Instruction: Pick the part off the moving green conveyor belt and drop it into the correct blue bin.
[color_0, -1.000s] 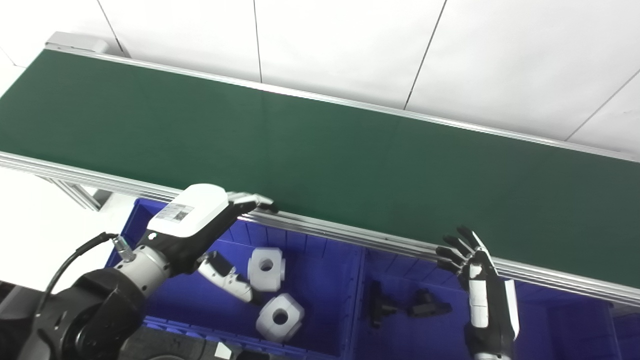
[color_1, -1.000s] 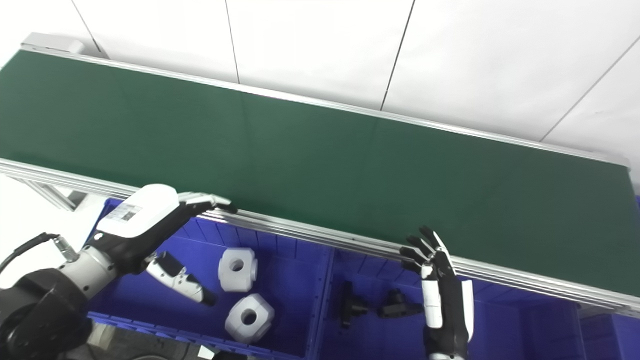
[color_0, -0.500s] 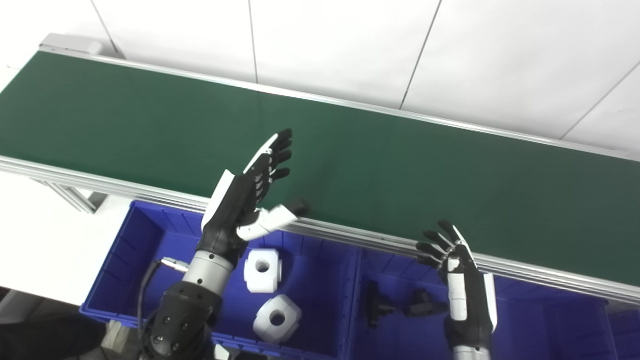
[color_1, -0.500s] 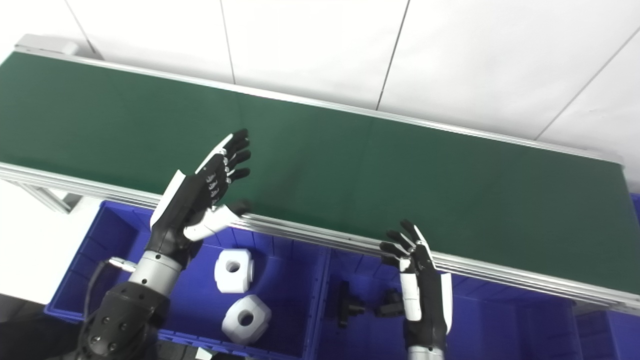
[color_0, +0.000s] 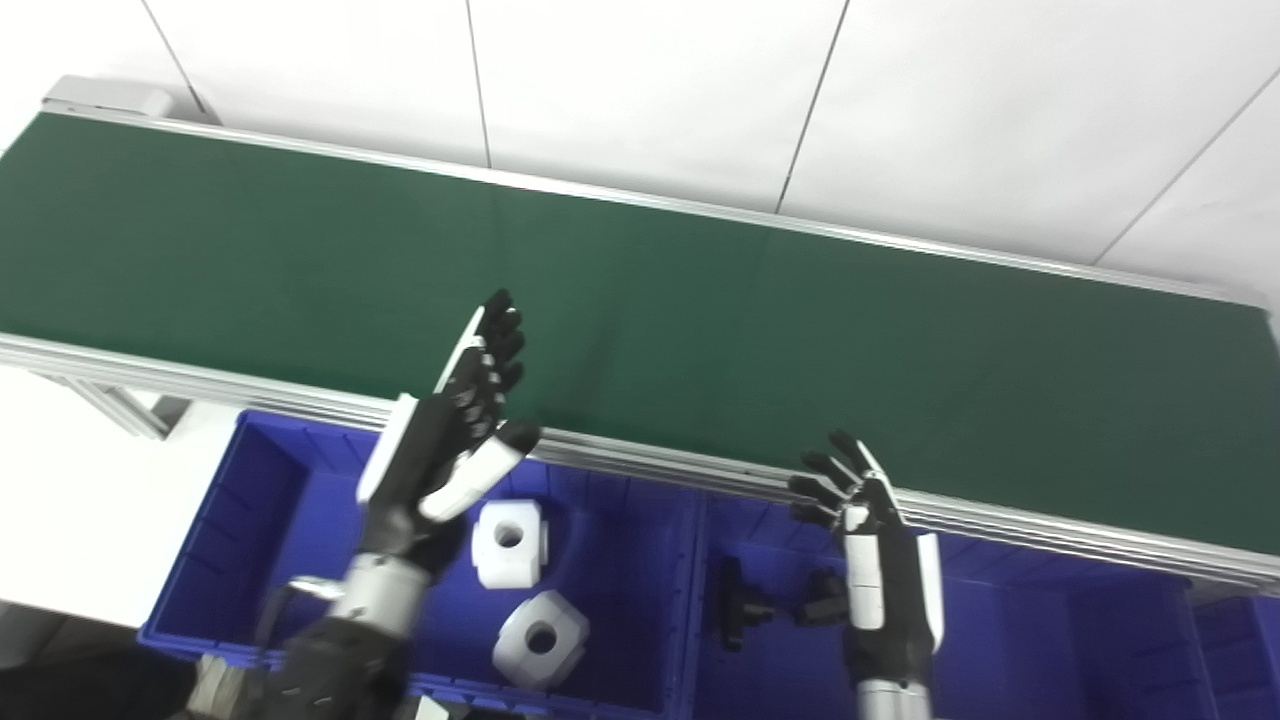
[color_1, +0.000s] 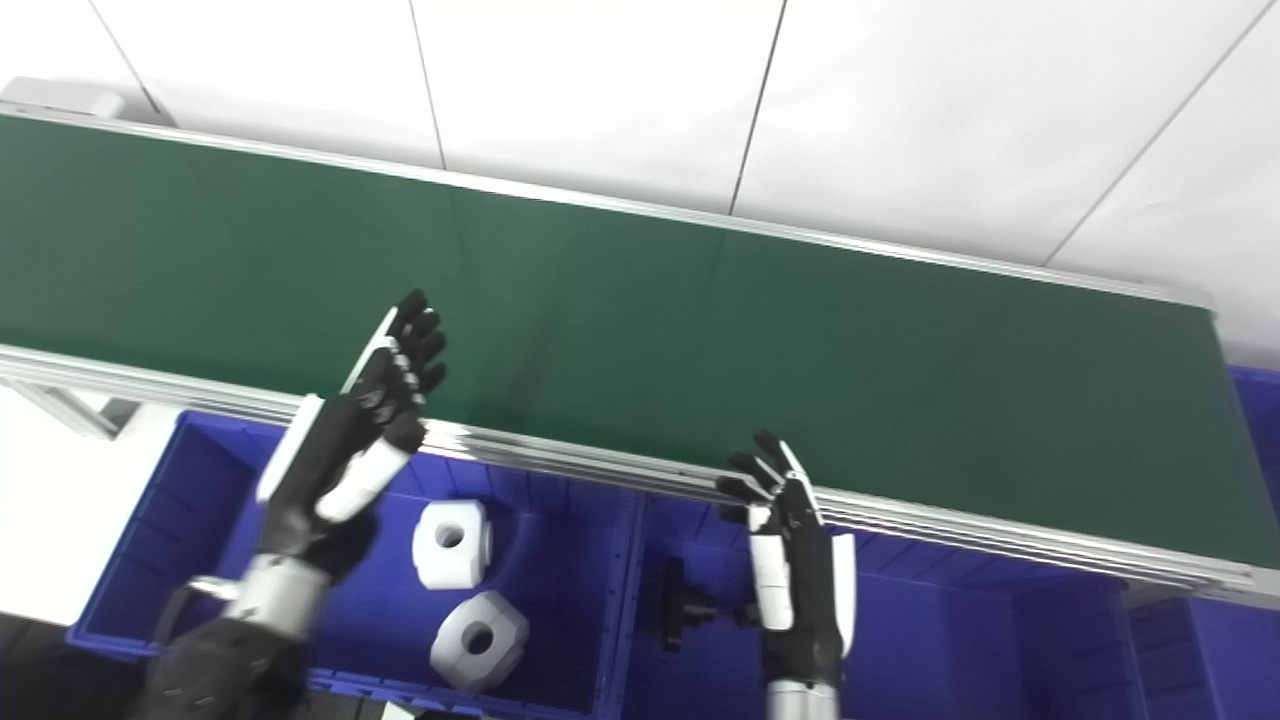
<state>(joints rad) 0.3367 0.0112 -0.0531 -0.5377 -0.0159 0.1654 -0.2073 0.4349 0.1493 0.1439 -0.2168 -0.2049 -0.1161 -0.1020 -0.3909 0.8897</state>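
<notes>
Parts to be picked were absent from the green conveyor belt (color_0: 700, 300), which ran bare from upper left to right edge. Both hands held nothing: the left hand (color_0: 450, 440) splayed at lower left over the belt's near rail, the right hand (color_0: 870, 540) spread at lower centre. Sorted white blocks (color_0: 508, 528) and black fittings (color_0: 740, 605) lay in the blue bins (color_0: 260, 520). A part arriving fast could slip past unready fingers, or be dropped among the wrong kind.
</notes>
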